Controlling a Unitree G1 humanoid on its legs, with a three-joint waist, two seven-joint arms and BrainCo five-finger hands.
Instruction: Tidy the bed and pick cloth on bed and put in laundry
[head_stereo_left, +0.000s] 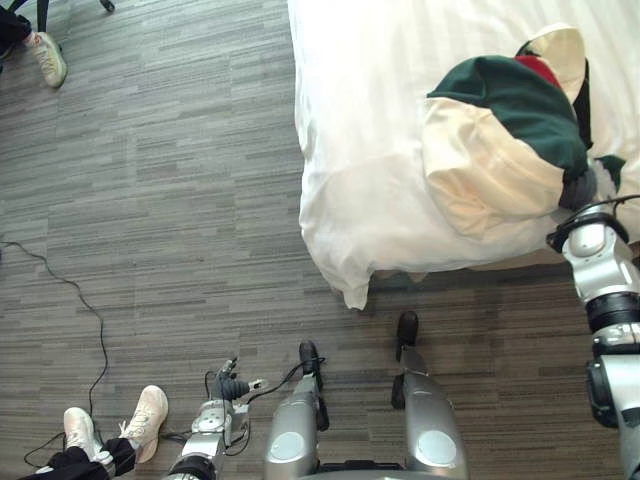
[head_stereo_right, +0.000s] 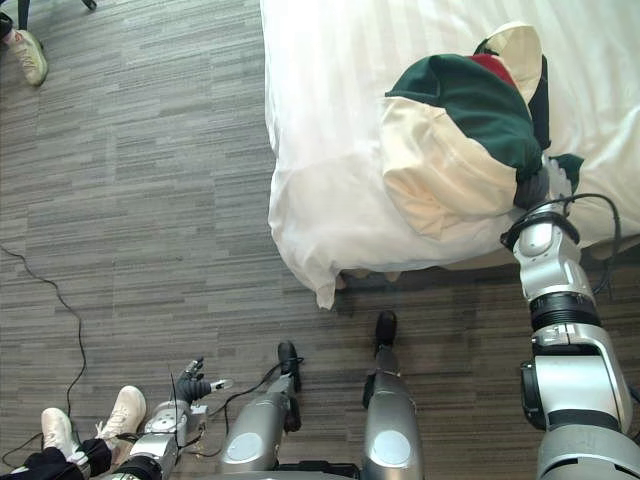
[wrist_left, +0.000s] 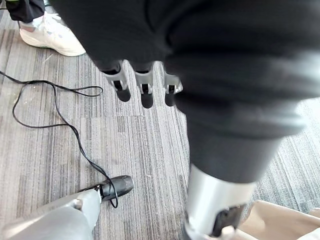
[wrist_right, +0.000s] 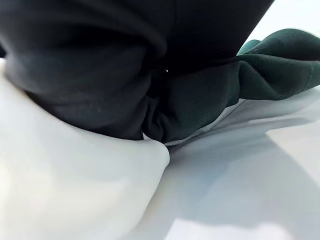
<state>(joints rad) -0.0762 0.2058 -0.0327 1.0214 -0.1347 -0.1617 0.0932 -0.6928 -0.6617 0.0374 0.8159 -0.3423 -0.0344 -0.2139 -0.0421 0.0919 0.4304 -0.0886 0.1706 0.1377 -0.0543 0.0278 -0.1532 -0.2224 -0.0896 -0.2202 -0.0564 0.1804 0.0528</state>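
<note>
A bundled garment (head_stereo_left: 500, 150) of dark green, cream and a bit of red lies on the white bed (head_stereo_left: 370, 120), close to the bed's near edge. My right hand (head_stereo_left: 578, 190) is pressed against the bundle's lower right side, its dark cover touching the green cloth (wrist_right: 260, 75). Its fingers are buried in the folds. Down near the floor at the lower left hangs my left hand (head_stereo_left: 230, 385), away from the bed, its fingers (wrist_left: 145, 90) straight and holding nothing.
The bed's corner (head_stereo_left: 350, 285) drapes down to the grey striped carpet (head_stereo_left: 180, 200). A person's white shoes (head_stereo_left: 140, 420) stand beside my left hand, and another shoe (head_stereo_left: 47, 58) is at the far left.
</note>
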